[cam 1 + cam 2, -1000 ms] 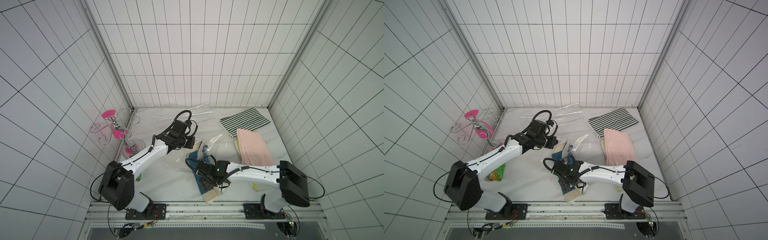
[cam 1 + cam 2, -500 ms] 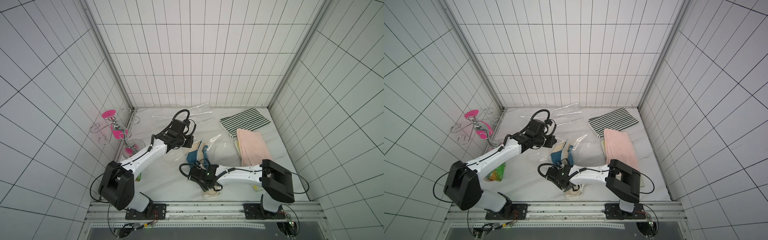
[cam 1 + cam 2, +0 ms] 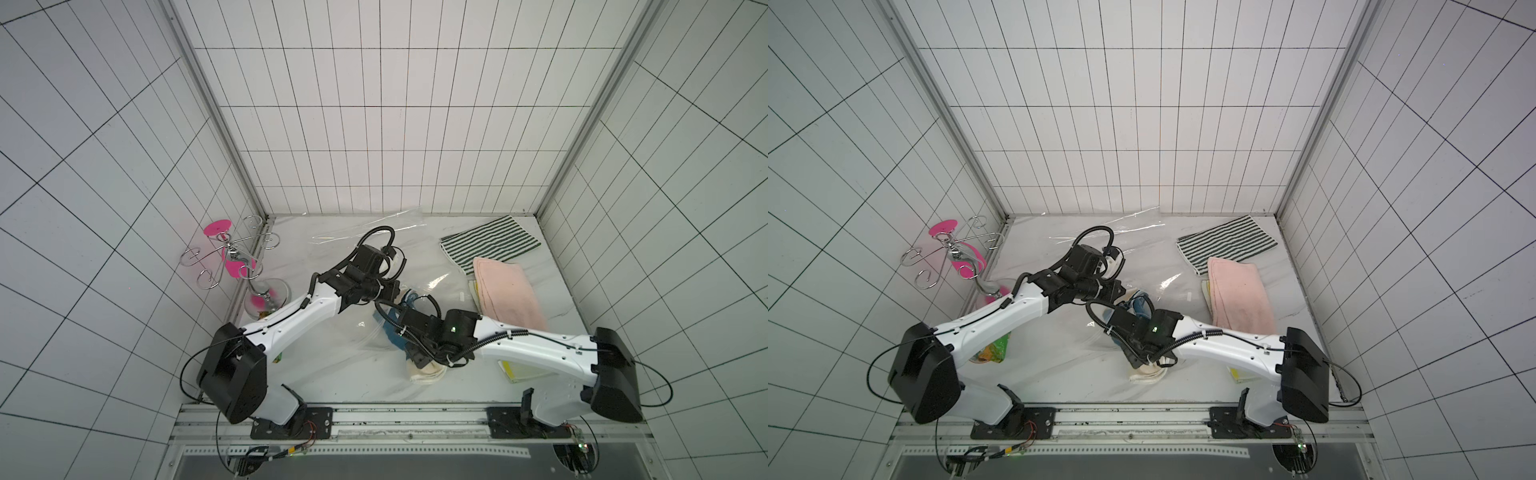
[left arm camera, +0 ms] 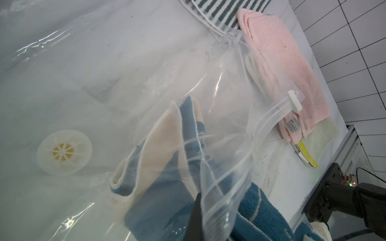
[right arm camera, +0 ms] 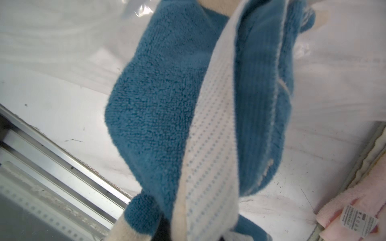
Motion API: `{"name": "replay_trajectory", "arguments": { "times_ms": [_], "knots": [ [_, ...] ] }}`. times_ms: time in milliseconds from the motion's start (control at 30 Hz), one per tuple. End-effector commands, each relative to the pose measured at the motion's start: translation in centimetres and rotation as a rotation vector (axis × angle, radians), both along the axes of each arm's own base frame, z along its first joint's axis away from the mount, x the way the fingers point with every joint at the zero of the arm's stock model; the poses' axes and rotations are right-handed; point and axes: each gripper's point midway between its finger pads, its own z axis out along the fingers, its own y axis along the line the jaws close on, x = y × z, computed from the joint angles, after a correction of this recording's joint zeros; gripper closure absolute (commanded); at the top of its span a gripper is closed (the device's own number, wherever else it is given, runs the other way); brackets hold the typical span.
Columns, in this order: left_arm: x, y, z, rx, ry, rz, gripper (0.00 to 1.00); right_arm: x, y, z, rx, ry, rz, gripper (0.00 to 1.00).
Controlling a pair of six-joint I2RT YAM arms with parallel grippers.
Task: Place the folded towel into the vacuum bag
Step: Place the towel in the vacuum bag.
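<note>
The folded towel [image 3: 392, 336], blue with cream edging, is gripped at its trailing end by the right hand [image 3: 417, 358]. Its long axis is seen running away from that hand toward the back wall, straight at the raised mouth of the vacuum bag [image 3: 365, 245]. That mouth is pinched and held up by the left hand [image 3: 397, 291], which is clamped on the zip strip [image 4: 269, 116].

So the bag lies ahead of the right hand, along the towel's own length. The right hand is the nearer one to the cloth, and a push further along that line is judged to be what comes next.

In both top views the crossing point is masked by the two wrists, but some blue cloth can be made out around them, and a cream tail on the surface near the front rail. The left wrist view settles it: through the clear plastic the towel's leading end is seen already past the zip, short of the round valve [image 4: 63, 151]. In the right wrist view mostly terry cloth is shown close up, with the fingers buried beneath it.
</note>
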Motion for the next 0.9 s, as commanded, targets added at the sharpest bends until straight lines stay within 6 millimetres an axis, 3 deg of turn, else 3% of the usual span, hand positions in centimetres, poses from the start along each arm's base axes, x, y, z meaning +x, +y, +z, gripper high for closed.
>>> {"name": "replay_trajectory", "arguments": {
  "times_ms": [0,67,167,233,300,367,467,533,600,667,700,767,867],
  "knots": [
    [-0.3,-0.6,4.5,-0.079,-0.076,-0.018,1.00,1.3,0.7,1.9,0.051,-0.062,0.016,1.00],
    [-0.6,-0.4,6.2,-0.101,-0.097,-0.016,1.00,2.9,1.2,2.1,0.120,-0.127,-0.014,1.00],
    [-1.0,-0.1,8.1,-0.124,-0.131,-0.014,1.00,5.2,1.1,0.7,0.200,-0.163,-0.065,1.00],
    [-1.3,-0.1,8.4,-0.133,-0.131,-0.023,1.00,6.7,0.8,-0.4,0.191,-0.206,-0.076,1.00],
    [-1.5,0.0,7.7,-0.116,-0.115,-0.032,1.00,7.7,1.4,-0.2,0.197,-0.267,-0.049,1.00],
    [-1.6,0.0,6.4,-0.093,-0.088,-0.034,1.00,8.5,2.5,1.0,0.237,-0.322,-0.040,1.00],
    [-1.8,-0.1,5.0,-0.075,-0.052,-0.036,1.00,8.7,4.5,5.4,0.332,-0.427,0.014,1.00],
    [-1.8,-0.1,4.8,-0.072,-0.047,-0.036,1.00,8.5,5.6,8.6,0.400,-0.492,0.057,1.00],
    [-1.9,-0.2,5.3,-0.082,-0.055,-0.038,1.00,8.1,6.3,10.6,0.482,-0.527,0.088,1.00],
    [-2.0,-0.3,6.1,-0.098,-0.064,-0.045,1.00,7.9,6.8,11.1,0.525,-0.537,0.110,1.00],
    [-2.0,-0.4,6.5,-0.108,-0.069,-0.049,1.00,7.9,7.0,10.5,0.526,-0.528,0.116,1.00],
    [-2.2,-0.5,7.2,-0.121,-0.079,-0.053,1.00,8.7,7.0,7.2,0.486,-0.452,0.094,1.00],
    [-2.1,-0.5,7.7,-0.130,-0.095,-0.053,1.00,9.6,5.6,0.2,0.452,-0.281,0.009,1.00]
  ]
}}
